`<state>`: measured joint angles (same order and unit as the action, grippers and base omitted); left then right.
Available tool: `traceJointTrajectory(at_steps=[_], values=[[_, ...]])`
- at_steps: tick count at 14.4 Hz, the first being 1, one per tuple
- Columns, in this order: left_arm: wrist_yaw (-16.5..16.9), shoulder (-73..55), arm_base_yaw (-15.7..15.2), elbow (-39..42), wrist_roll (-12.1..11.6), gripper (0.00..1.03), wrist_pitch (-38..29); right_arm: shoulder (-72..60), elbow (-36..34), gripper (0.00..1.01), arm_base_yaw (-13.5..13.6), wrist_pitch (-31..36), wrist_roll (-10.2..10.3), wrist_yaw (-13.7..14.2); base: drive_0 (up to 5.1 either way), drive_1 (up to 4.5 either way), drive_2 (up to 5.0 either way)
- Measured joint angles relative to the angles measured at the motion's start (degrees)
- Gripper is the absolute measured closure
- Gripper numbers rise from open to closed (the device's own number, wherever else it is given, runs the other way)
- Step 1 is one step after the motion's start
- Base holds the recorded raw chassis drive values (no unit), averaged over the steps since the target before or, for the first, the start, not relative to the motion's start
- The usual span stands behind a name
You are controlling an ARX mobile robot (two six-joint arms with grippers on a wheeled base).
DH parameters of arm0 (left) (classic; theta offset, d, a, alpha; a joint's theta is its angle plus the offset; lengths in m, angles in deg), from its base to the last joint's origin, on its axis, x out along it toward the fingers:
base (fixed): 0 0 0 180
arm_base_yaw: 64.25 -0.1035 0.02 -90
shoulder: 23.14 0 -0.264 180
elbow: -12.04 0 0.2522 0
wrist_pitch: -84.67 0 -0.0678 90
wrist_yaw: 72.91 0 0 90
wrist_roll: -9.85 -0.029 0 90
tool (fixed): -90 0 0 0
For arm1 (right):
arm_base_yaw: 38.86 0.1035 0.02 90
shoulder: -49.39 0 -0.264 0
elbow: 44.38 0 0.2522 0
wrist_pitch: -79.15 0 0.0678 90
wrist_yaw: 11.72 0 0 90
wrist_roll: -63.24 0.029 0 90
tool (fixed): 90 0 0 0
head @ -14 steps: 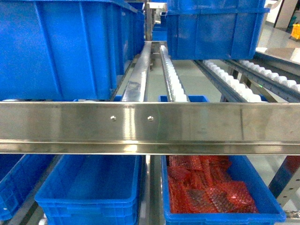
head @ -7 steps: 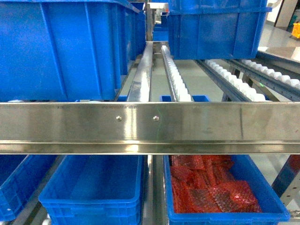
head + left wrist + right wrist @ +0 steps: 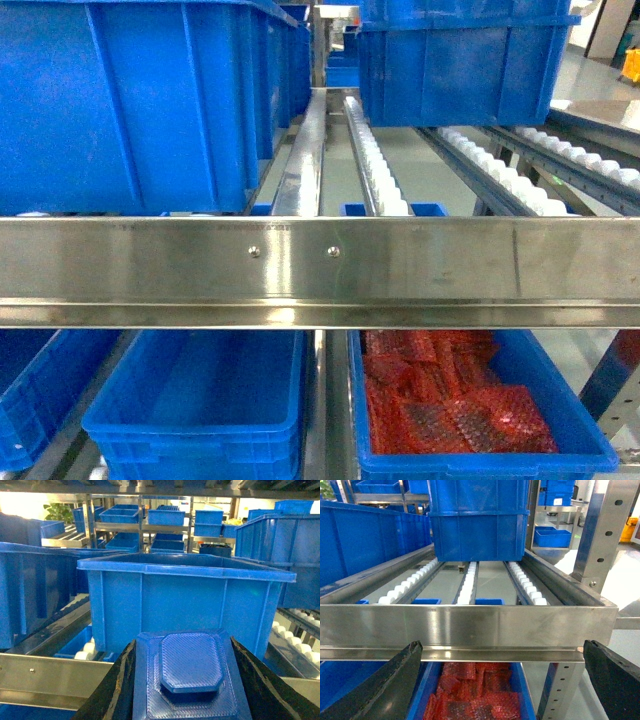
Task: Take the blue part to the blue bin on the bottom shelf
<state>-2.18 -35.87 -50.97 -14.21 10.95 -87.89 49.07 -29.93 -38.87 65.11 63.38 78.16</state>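
My left gripper [image 3: 183, 641] is shut on the blue part [image 3: 191, 677], a ribbed, stepped plate with cut corners, with a black finger [image 3: 117, 690] on each side. Straight ahead of it a blue bin [image 3: 185, 605] sits on white rollers behind an upper shelf's steel front rail [image 3: 45, 677]. In the head view that rail [image 3: 450, 265], with two small screws, crosses the middle, and a large blue bin [image 3: 130, 110] stands behind it at left; neither gripper shows there. My right gripper [image 3: 500, 685] is open and empty, facing the rail [image 3: 470, 625].
Below the rail are an empty blue bin [image 3: 200, 400] and a blue bin of red bubble wrap [image 3: 450, 400]. A second blue bin [image 3: 460, 60] stands on the roller tracks [image 3: 380, 180] at right. A perforated steel post [image 3: 605, 525] rises at the right.
A second ago the head view shifted slightly, so the rail's screws and the bins slid a little to the right. Over the last half second nothing moved.
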Motion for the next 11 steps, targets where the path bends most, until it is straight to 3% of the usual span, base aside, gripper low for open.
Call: traceJointTrajectory(at_steps=[11], values=[[0.0,0.0,0.0,0.0,0.0,0.59,0.0,0.0,0.0,0.03,0.0,0.0,0.1,0.1,0.0,0.00,0.0]])
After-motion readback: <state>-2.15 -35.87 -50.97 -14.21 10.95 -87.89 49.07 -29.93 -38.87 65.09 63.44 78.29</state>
